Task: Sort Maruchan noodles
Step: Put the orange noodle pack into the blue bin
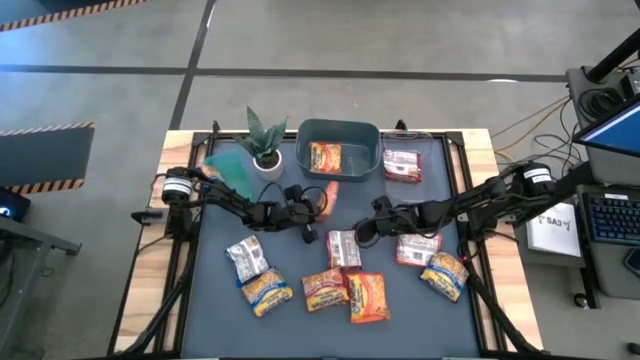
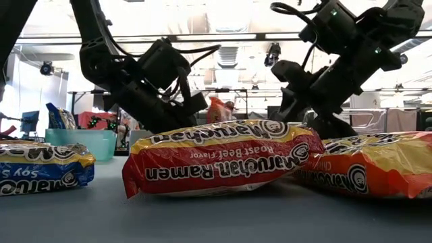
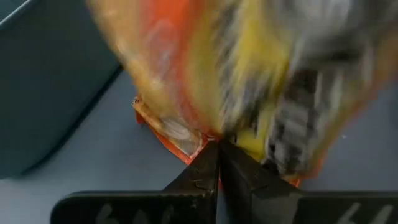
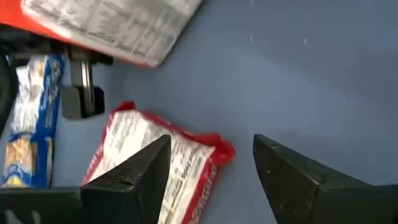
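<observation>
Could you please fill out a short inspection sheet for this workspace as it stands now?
Surface: dark mat on a wooden table.
Job's things: noodle packets scattered at the front; one in the teal bin, one red packet beside it.
Clutter: potted plant.
Grippers: left gripper shut on orange packet; right gripper open over a red-and-white packet.
Cables: along both arms, and on the floor at the right.
Surroundings: laptop, concrete floor.

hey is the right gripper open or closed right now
Open. In the right wrist view the right gripper shows its two dark fingers standing apart with bare mat between them, above a red and white noodle packet it is not gripping.
</observation>
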{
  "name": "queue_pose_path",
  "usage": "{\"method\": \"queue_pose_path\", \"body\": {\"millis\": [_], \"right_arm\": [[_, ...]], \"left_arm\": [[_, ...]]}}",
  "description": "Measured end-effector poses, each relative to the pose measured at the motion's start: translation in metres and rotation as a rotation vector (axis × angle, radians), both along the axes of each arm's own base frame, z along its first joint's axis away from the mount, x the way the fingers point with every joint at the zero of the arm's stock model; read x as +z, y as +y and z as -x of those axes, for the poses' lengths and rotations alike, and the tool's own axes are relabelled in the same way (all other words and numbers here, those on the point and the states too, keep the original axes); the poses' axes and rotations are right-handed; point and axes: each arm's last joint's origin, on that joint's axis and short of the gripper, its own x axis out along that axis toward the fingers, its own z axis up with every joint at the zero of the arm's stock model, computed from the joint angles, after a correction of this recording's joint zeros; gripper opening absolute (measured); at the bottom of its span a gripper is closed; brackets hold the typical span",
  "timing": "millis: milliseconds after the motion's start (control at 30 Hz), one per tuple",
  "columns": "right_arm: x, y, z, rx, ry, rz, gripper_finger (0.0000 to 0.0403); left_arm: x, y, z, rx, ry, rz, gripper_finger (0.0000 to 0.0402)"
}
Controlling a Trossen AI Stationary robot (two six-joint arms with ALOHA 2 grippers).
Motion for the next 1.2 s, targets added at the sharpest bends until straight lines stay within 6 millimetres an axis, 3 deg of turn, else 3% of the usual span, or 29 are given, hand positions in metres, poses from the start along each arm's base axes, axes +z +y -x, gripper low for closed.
{"method": "queue_pose_path", "body": {"millis": [333, 567, 933, 1200], "right_arm": [[0.019, -0.009, -0.008, -0.025, -0.14, 0.076, 0.0246], [0.045, -0.017, -0.028, 0.01, -0.185, 0.155, 0.0247], [0.075, -0.038, -0.05, -0.015, 0.057, 0.189, 0.0247], [0.08, -0.04, -0.084, 0.003, 0.165, 0.165, 0.0247]], "left_arm": [[0.0, 0.0, 0.0, -0.011, 0.003, -0.007, 0.0], [0.001, 0.0, -0.001, -0.013, -0.003, -0.007, 0.0], [0.001, -0.001, -0.001, -0.019, -0.01, -0.002, 0.0], [0.001, -0.001, -0.001, -0.007, -0.022, 0.011, 0.0]]}}
